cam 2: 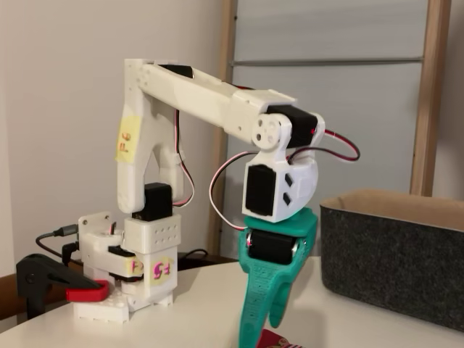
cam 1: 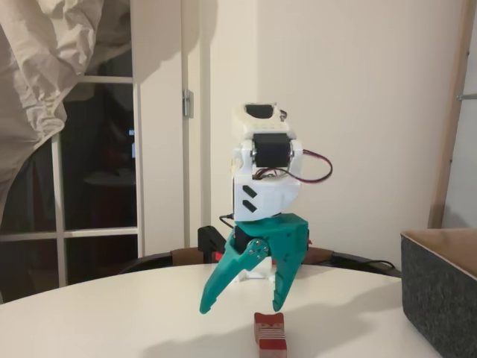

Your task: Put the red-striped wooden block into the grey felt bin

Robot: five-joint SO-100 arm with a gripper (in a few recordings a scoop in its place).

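The green hand [cam 1: 242, 306] hangs released, fingers spread and pointing down, just above the worktop [cam 1: 112, 313]. The block [cam 1: 270, 335] stands on the worktop at the hand's 5 o'clock in a fixed view, just below the fingertips and apart from them. The bin [cam 1: 440, 287] sits at 3 o'clock, well apart.

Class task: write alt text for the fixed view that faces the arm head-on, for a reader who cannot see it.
A white robot arm's green pincer hangs open just above a small red-striped block on a white round table. A grey felt bin stands at the right edge of the picture, apart from the block.
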